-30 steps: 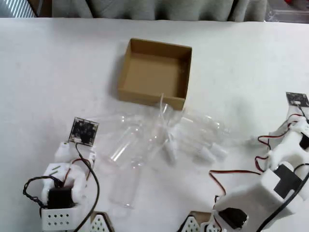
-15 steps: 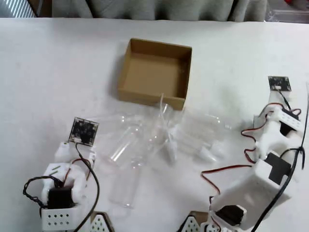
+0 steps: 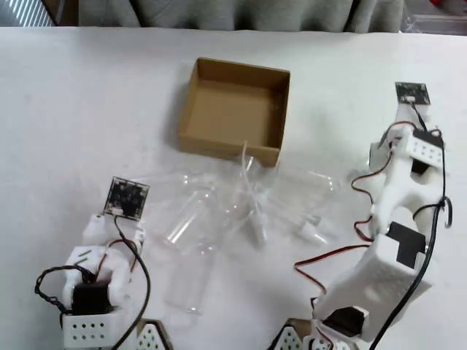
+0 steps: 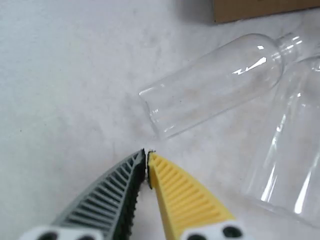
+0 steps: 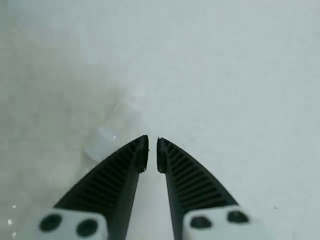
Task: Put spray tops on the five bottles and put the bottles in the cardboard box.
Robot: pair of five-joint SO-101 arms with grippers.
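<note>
Jumble of clear bottles [image 3: 188, 216] at centre of the high view, just below the cardboard box [image 3: 226, 150] at upper centre. Left gripper [image 4: 147, 160] pressed together near one bottle's base. Right gripper [image 5: 152, 150] tips nearly touching.

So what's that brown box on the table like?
The cardboard box is brown, squarish and shallow, open on top with nothing inside. It sits flat on the white table, just beyond the heap of clear bottles. A thin spray-top tube pokes up by its near wall; I can't tell if they touch.
</note>
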